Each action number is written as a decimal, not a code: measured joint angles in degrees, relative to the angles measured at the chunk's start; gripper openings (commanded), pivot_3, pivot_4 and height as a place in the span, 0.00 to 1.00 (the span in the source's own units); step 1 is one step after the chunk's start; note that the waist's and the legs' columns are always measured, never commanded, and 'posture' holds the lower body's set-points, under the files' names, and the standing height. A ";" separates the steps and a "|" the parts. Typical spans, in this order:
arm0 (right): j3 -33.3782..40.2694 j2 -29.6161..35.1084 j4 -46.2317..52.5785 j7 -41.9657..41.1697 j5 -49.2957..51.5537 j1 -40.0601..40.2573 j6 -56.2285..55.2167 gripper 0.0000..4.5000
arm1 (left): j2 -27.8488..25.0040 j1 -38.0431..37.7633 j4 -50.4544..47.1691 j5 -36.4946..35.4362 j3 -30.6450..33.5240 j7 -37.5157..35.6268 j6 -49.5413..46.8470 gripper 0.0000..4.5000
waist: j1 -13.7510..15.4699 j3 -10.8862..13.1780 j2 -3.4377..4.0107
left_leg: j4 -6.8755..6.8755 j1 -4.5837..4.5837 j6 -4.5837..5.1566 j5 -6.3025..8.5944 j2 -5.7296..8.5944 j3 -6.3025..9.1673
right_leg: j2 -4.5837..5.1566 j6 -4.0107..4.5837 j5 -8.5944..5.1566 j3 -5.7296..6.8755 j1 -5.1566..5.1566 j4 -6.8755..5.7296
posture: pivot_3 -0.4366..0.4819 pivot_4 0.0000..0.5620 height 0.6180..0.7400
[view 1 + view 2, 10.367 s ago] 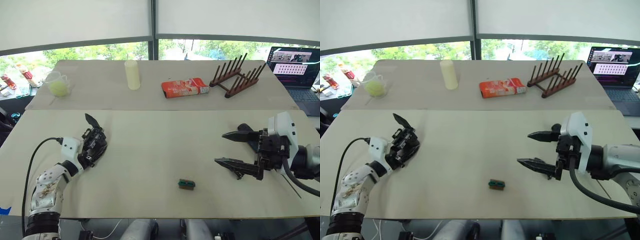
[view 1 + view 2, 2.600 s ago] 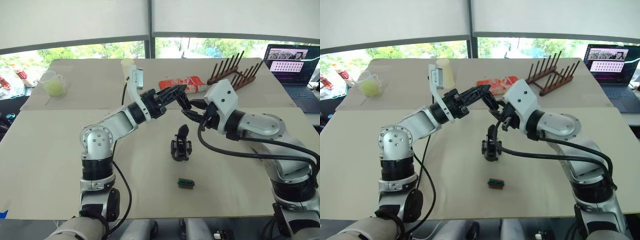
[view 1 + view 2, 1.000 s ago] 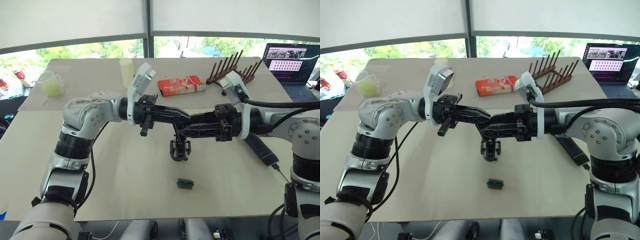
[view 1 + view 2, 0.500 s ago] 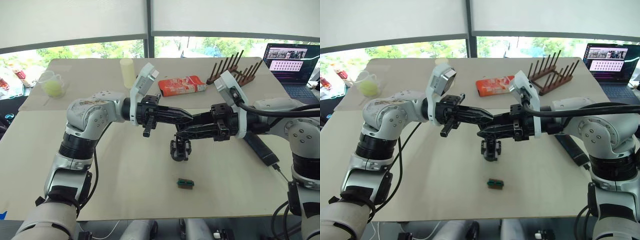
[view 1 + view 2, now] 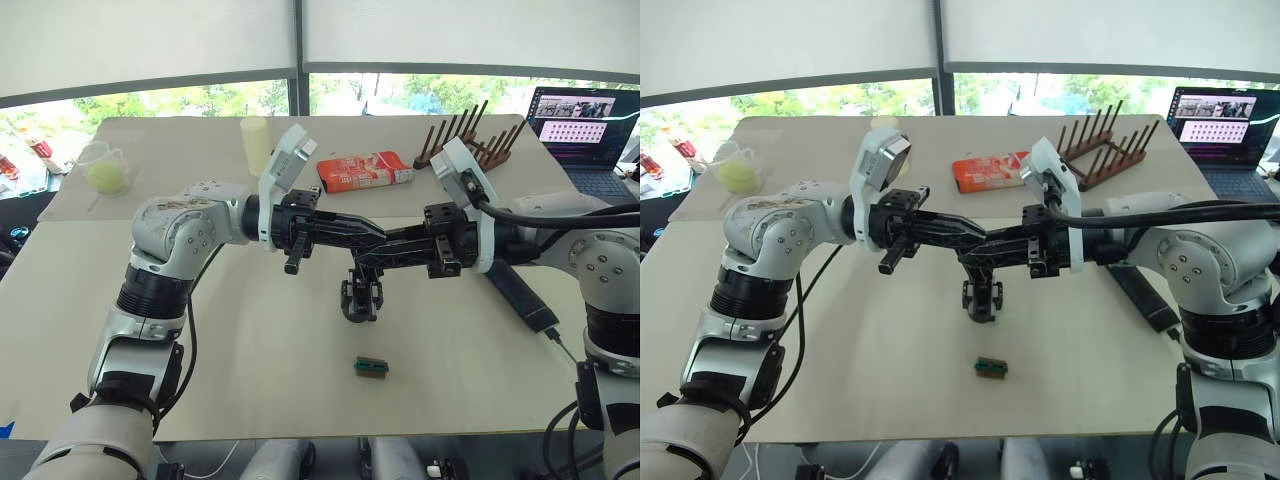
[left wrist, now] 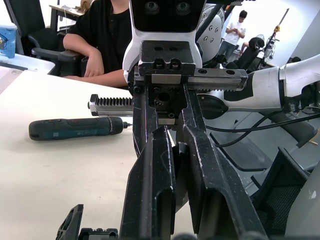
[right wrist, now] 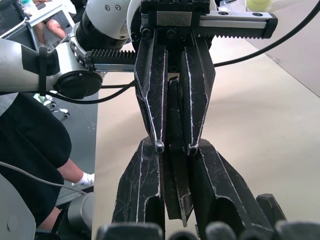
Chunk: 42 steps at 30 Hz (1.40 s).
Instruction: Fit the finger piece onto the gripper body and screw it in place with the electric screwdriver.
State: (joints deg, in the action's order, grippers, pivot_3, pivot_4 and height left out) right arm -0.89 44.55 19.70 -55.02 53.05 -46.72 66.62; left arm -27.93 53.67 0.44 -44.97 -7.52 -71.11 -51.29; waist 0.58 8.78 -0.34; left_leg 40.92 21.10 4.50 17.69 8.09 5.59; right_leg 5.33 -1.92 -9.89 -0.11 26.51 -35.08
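Note:
Both arms meet fingertip to fingertip above the middle of the table. The finger piece [image 7: 174, 115], a slim glossy black piece, lies between the two pairs of fingers. My left gripper [image 5: 375, 237] is shut on it from one end. My right gripper [image 5: 365, 258] is closed against it from the other end. Directly beneath them the gripper body [image 5: 360, 295] stands upright on the table, apart from both grippers. The electric screwdriver [image 5: 520, 295] lies flat on the table to the right, under my right forearm, and the left wrist view shows the screwdriver [image 6: 75, 128] too.
A small green-and-brown block [image 5: 372, 368] lies nearer the front edge than the gripper body. On the far table are a red carton [image 5: 368, 171], a wooden peg rack [image 5: 465, 150], a cream cylinder [image 5: 255, 146], a measuring cup [image 5: 105, 165] and a laptop [image 5: 590, 125]. A person [image 6: 107, 35] sits behind.
My right gripper's fingers, spread apart half a second ago, have closed in on the finger piece. The left gripper has kept its grip and barely moved.

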 measured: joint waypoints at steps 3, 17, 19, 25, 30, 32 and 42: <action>-0.73 0.00 0.24 -0.12 -0.46 0.15 -1.52 0.07 | -0.84 0.22 0.10 0.70 -0.40 -0.94 0.49 0.21 | -0.01 0.00 0.00 | 0.00 0.00 0.00 0.00 0.00 0.00 | 0.00 0.00 0.00 0.00 0.01 0.00 | 0.48 0.27 1.00; 4.91 6.00 7.24 -4.21 -6.08 18.54 -15.49 0.07 | -4.86 -12.84 17.91 25.84 -5.91 -10.64 39.93 1.00 | 0.46 -0.01 0.02 | 0.07 0.08 0.06 0.02 0.06 0.00 | 0.08 0.00 0.01 0.26 -0.02 0.08 | 0.48 0.27 1.00; 6.36 6.28 7.57 -3.74 -5.93 19.73 -15.51 0.07 | -2.22 -14.90 19.90 28.32 -7.42 -9.61 43.78 1.00 | 0.44 0.00 0.01 | 0.09 0.09 0.05 0.02 0.06 0.00 | 0.08 0.01 0.01 0.26 -0.02 0.06 | 0.48 0.27 1.00; 9.90 7.51 10.42 -1.93 -3.45 22.69 -14.93 0.07 | 6.52 -15.63 25.41 33.43 -9.46 -4.82 50.21 1.00 | 0.89 0.00 0.00 | 0.07 0.06 0.06 0.03 -0.01 0.01 | 0.11 0.06 0.04 0.11 -0.08 0.06 | 0.48 0.27 1.00; 10.81 7.90 11.24 -0.41 -1.92 23.04 -14.49 0.07 | 10.21 -16.13 29.48 36.79 -10.71 -1.71 53.57 1.00 | 0.86 0.00 0.00 | 0.08 0.06 0.07 0.03 -0.01 0.01 | 0.10 0.06 0.04 0.08 -0.07 0.06 | 0.48 0.27 1.00; 10.86 7.90 11.35 0.60 -0.95 23.09 -13.95 0.07 | 11.58 -15.88 31.16 37.66 -10.67 -0.08 53.96 1.00 | 0.93 0.00 0.00 | 0.08 0.06 0.07 0.03 -0.01 0.00 | 0.11 0.06 0.04 0.04 -0.08 0.06 | 0.48 0.27 1.00; 10.49 6.67 12.78 1.28 -4.23 26.47 -20.17 0.07 | 15.40 -15.69 33.39 37.96 -9.63 0.54 56.43 0.62 | 1.46 0.00 -0.01 | 0.10 0.03 0.09 0.05 0.00 -0.02 | 0.07 0.05 0.05 0.03 -0.09 0.04 | 0.48 0.27 1.00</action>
State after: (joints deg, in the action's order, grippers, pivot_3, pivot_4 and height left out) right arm 9.60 51.21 32.48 -53.74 48.81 -20.24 46.45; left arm -12.53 37.98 33.83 -7.01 -17.15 -70.58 5.14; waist 2.04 8.78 -0.35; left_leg 41.02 21.14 4.59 17.74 8.09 5.57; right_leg 5.40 -1.87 -9.84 -0.08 26.42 -35.05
